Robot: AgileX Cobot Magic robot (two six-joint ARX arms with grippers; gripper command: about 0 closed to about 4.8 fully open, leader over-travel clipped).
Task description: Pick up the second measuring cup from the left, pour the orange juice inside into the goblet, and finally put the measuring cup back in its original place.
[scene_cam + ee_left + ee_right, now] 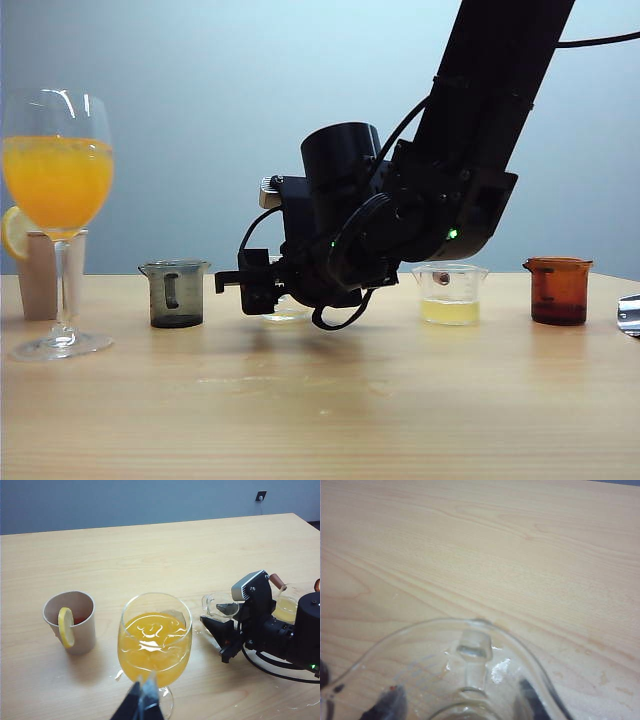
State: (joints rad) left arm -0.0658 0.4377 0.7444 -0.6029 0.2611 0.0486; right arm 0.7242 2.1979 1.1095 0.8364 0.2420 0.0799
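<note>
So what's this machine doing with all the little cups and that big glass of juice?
The right gripper is low over the table at a small clear measuring cup, which looks empty and stands on the wood; its jaws have let go. The goblet is already full of orange juice, so the pouring seems done. The left gripper hangs shut just in front of the goblet, holding nothing.

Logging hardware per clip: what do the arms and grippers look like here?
The right arm is boxy matte black, with looped black cables and a small green light. The right gripper is black, with a silver-grey block seen in the left wrist view. The left gripper shows only dark, narrow fingertips.
</note>
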